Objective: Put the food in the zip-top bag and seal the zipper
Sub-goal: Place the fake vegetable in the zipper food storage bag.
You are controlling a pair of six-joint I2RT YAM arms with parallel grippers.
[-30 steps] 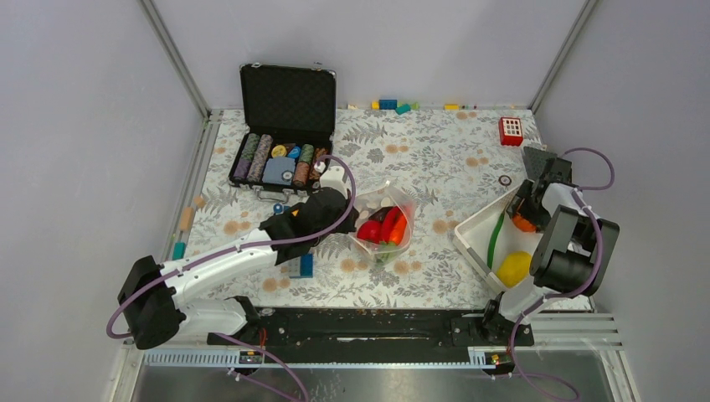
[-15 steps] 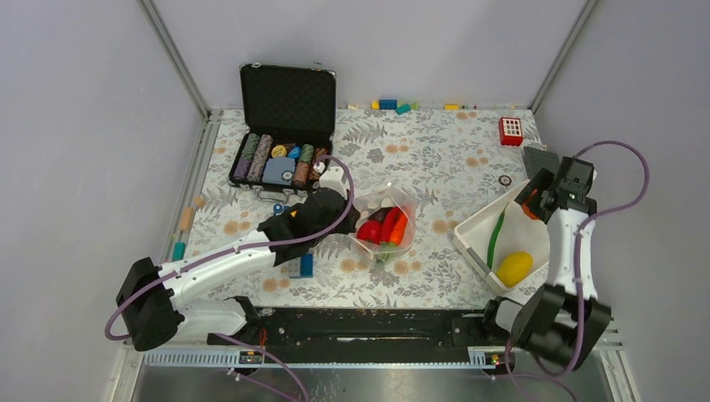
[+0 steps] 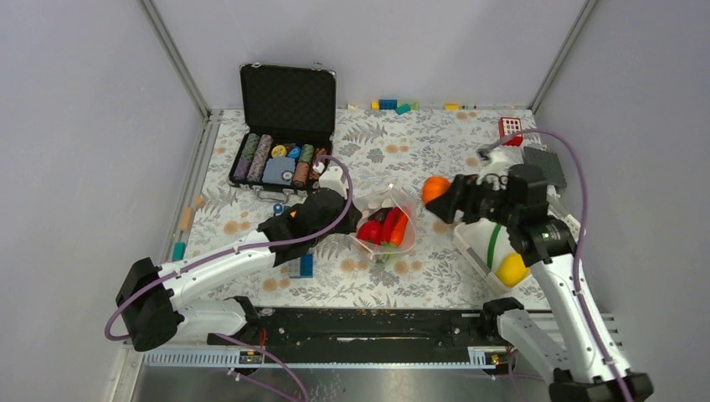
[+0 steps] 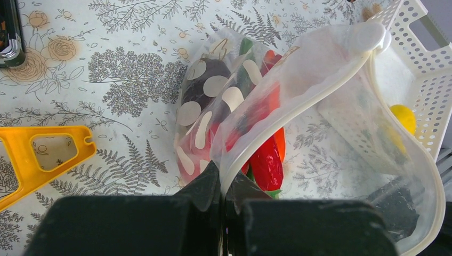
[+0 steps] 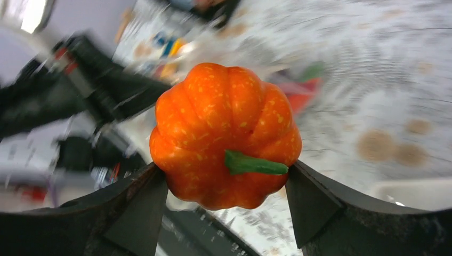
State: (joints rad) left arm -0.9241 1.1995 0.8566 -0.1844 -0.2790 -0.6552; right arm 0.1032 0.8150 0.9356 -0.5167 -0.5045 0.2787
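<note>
The right arm rises from its base and folds over toward the middle of the table. The right gripper (image 3: 437, 196) hangs just right of the bag (image 3: 387, 219), apart from it, and is clamped on an orange pumpkin (image 3: 433, 188). The left arm lies low and long across the flowered cloth (image 3: 419, 151), and the left gripper (image 3: 342, 221) is pinched tight on the bag's near edge.

From overhead that pinch is only a dark lump. The left wrist camera shows the jaws closed on the zipper strip (image 4: 320, 82), which holds the mouth open in a wide loop facing the basket (image 4: 426, 69). The right wrist camera shows the pumpkin (image 5: 225, 136) wedged between two dark fingers (image 5: 141, 205), with everything behind it blurred.

The pumpkin is ribbed and speckled, with a green stem. The bag is clear, floppy plastic with cream dots, and a glossy red chili (image 4: 266, 160) and a carrot (image 3: 398, 228) lie inside. The basket is stiff, white and slotted, and holds a yellow piece (image 3: 511, 268) and a green pod (image 3: 494, 239).
</note>
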